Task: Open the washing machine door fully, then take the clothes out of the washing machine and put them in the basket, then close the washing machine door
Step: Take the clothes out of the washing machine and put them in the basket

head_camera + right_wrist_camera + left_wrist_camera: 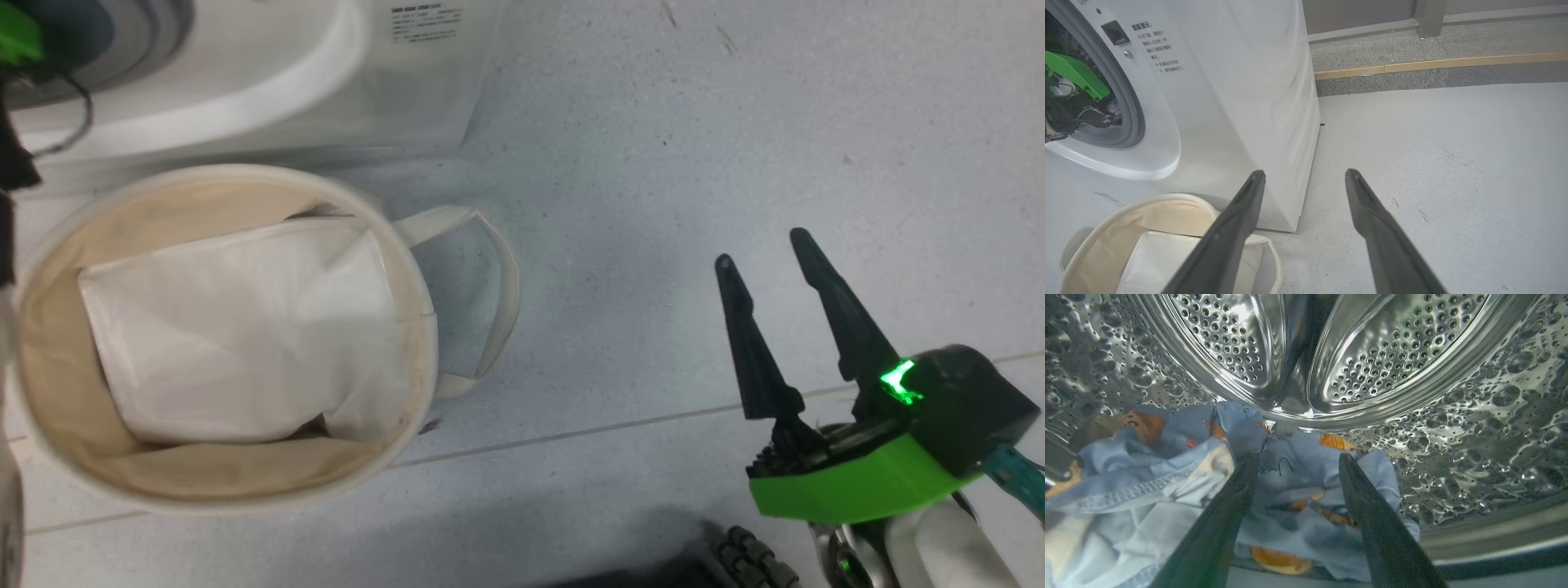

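One washing machine [1241, 102] stands on the grey floor [735, 122], and one basket [49, 253] sits just in front of it. The basket has two loop handles, both seen from the right wrist, and holds a single flat white sheet [237, 327]. The clothes [1290, 490] lie in one crumpled blue heap printed with orange bears, low in the steel drum [1372, 347]. How many garments make up the heap cannot be told.

There are two sets of jaws, each with two dark fingers. The left jaws reach into the drum and stand spread wide, gripping nothing. The heap lies straight ahead of them, with a fold of it between the two fingers [1363, 506] and more of it spilling out past the left finger. Whether the tips touch the cloth cannot be told. The right jaws hang over bare floor, well to the right of the basket, fingers [755, 351] wide apart and empty. The clothes are nowhere near them.
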Tool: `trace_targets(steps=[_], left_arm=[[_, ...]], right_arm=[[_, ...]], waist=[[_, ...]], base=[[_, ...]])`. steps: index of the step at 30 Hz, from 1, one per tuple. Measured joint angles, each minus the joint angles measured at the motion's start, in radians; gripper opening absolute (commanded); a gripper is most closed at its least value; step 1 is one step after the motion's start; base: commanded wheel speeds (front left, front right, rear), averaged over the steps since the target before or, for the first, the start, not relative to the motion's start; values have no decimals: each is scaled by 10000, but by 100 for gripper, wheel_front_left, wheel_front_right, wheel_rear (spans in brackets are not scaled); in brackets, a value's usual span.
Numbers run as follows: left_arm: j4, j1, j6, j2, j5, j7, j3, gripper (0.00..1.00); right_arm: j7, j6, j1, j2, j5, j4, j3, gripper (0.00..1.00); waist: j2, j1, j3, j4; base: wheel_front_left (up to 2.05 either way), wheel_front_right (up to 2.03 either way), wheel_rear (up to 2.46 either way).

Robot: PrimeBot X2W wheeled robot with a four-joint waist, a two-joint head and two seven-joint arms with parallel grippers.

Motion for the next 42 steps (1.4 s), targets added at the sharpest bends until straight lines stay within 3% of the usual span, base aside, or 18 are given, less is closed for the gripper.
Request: trace_targets(steps=[9, 13, 16, 17, 18, 19, 30, 42], left_arm=[[1304, -439, 31, -8, 226, 405, -267, 100], [1662, -827, 474, 0, 320, 1108, -382, 100], [1691, -864, 556, 25, 322, 1490, -443, 100], [1695, -898, 556, 33, 322, 1538, -458, 90], [1697, -921, 552, 36, 322, 1540, -495, 10], [1699, -936, 533, 35, 322, 1538, -520, 0], [1910, -601, 188, 13, 150, 777, -556, 0], [1929, 702, 6, -217, -134, 134, -650, 0]], right_arm=[[0, 0, 288, 169, -71, -132, -240, 100], [2, 0, 309, 234, -113, -188, -334, 100], [2, 0, 319, 249, -144, -194, -339, 100], [2, 0, 320, 259, -144, -194, -341, 100], [0, 0, 321, 268, -144, -194, -343, 100], [0, 0, 321, 274, -144, -194, -343, 100], [-123, 0, -22, 272, -27, 109, -50, 100], [-364, 0, -459, 234, 422, 807, 407, 100]], waist=[[0, 0, 146, -129], [0, 0, 139, -203], [0, 0, 162, -236], [0, 0, 179, -240], [0, 0, 196, -235], [0, 0, 210, -229], [0, -1, -88, -160], [0, -1, -1144, -32]], base=[[0, 0, 0], [0, 0, 0], [0, 0, 0], [0, 0, 0], [0, 0, 0], [0, 0, 0], [0, 0, 0], [0, 0, 0]])
